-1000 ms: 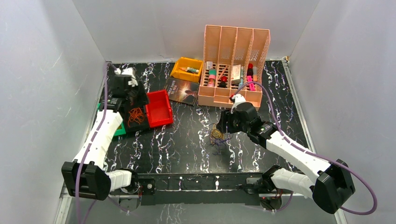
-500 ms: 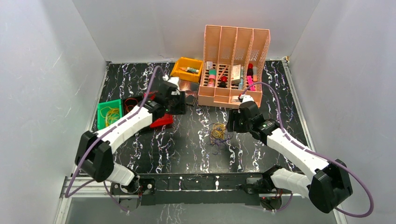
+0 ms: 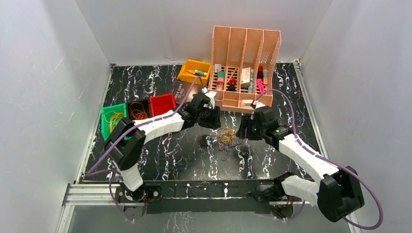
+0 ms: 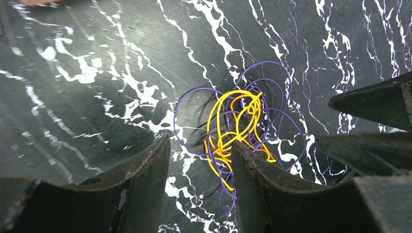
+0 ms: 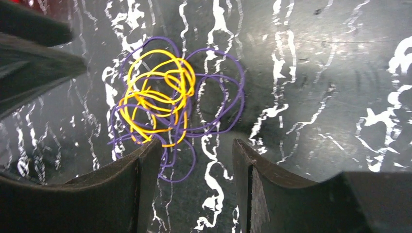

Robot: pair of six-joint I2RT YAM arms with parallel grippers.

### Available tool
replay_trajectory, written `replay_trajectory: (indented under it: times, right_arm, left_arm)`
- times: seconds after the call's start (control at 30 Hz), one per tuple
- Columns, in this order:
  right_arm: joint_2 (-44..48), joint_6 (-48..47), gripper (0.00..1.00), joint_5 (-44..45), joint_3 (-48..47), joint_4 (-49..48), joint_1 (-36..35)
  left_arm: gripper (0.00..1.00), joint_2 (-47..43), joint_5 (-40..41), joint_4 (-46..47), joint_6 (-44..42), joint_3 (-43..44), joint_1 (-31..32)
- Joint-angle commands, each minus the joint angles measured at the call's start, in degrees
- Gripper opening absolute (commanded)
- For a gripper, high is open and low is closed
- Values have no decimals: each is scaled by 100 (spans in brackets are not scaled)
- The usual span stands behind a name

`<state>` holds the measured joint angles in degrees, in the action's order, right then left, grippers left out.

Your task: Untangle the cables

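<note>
Mid-frame, left fingers [image 4: 141, 184] and right fingers [image 5: 121, 194] stood spread and empty beside the tangled thin yellow and purple wire cables [image 3: 226, 139], seemingly pre-grasp; next, each should pinch a separate colour.

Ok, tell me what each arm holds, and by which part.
Nothing. Both pairs of jaws stand open above the cable tangle, which lies on the table.

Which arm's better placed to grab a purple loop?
Right gripper, probably: purple loops clear of the yellow cable lie ahead of its open jaws. At the left gripper, yellow and purple overlap beside one finger.
</note>
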<state>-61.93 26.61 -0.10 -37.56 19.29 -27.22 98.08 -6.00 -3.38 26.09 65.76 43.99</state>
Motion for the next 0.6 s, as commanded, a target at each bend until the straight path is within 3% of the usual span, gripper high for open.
replay_trajectory:
  times: [0.0, 0.33, 0.57]
  right_arm:
    - [103, -103, 63, -813, 100, -570, 17]
    - [117, -244, 63, -821, 117, -503, 23]
    - [124, -257, 63, -859, 75, -475, 31]
  left_arm:
    - [47, 293, -752, 443, -78, 188, 92]
    - [47, 817, -1114, 918, 19, 323, 110]
    - [42, 1031, -1073, 914, -18, 384, 105]
